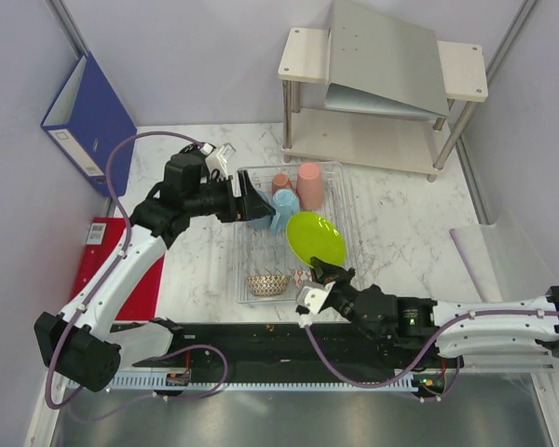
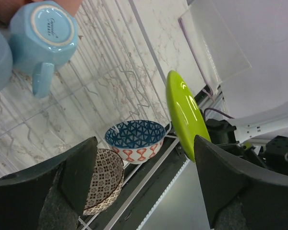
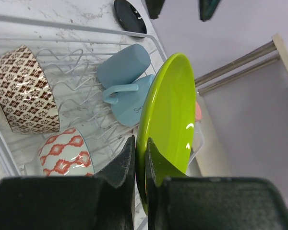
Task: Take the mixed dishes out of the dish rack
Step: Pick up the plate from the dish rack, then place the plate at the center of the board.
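The see-through dish rack [image 1: 347, 200] sits mid-table. The lime-green plate [image 1: 315, 237] is held tilted above it. My right gripper [image 1: 324, 273] is shut on its near edge; the right wrist view shows both fingers [image 3: 125, 163] pinching the plate [image 3: 170, 110]. My left gripper [image 1: 252, 201] is open and empty, hovering at the rack's left side beside two light-blue cups [image 1: 281, 209]. A salmon-pink cup [image 1: 309, 184] and mug [image 1: 281, 182] stand at the back. The brown-white bowl [image 1: 267, 284] and the red-white bowl [image 3: 65, 153] lie at the front. A black plate [image 3: 129, 17] lies just outside the rack.
A beige two-tier shelf [image 1: 382, 74] stands behind the rack. A blue binder [image 1: 88, 116] leans on the left wall. A red flat thing [image 1: 121, 270] lies under the left arm. A clear sheet [image 1: 480, 251] lies at the right. A black rail [image 1: 261, 345] runs along the front.
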Robot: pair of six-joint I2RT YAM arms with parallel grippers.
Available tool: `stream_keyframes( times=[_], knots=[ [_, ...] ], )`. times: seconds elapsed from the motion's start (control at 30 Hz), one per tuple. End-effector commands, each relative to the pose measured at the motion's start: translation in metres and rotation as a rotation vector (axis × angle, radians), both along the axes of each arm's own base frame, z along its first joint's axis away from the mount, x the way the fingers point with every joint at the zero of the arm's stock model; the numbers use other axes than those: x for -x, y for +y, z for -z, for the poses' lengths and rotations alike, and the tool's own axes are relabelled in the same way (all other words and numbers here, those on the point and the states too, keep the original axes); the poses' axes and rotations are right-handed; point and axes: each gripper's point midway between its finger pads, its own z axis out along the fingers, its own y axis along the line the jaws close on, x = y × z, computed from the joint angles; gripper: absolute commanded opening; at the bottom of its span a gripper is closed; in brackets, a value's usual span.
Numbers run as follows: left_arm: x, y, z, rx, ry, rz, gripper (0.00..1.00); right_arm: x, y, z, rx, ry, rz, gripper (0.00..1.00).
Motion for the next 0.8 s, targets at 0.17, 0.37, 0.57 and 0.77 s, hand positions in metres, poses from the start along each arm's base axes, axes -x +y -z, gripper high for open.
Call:
stream_keyframes(
  times=[0.17,0.37,0.57,0.77],
  knots=[
    [0.027,-0.009,-0.018,0.065,-0.106,0.154,0.87,-0.003,0.023,-0.004,0.186,-0.263,0.044,0.00],
    [0.033,-0.008,0.002,0.038,-0.073,0.150,0.86,0.006,0.041,-0.004,0.251,-0.349,0.000,0.00],
    [0.031,-0.007,0.017,-0.031,-0.074,0.133,0.82,0.019,0.056,-0.008,0.285,-0.413,-0.059,0.00],
    [0.026,-0.004,0.028,-0.103,-0.089,0.106,0.61,0.027,0.064,-0.014,0.269,-0.419,-0.091,0.00]
  ],
)
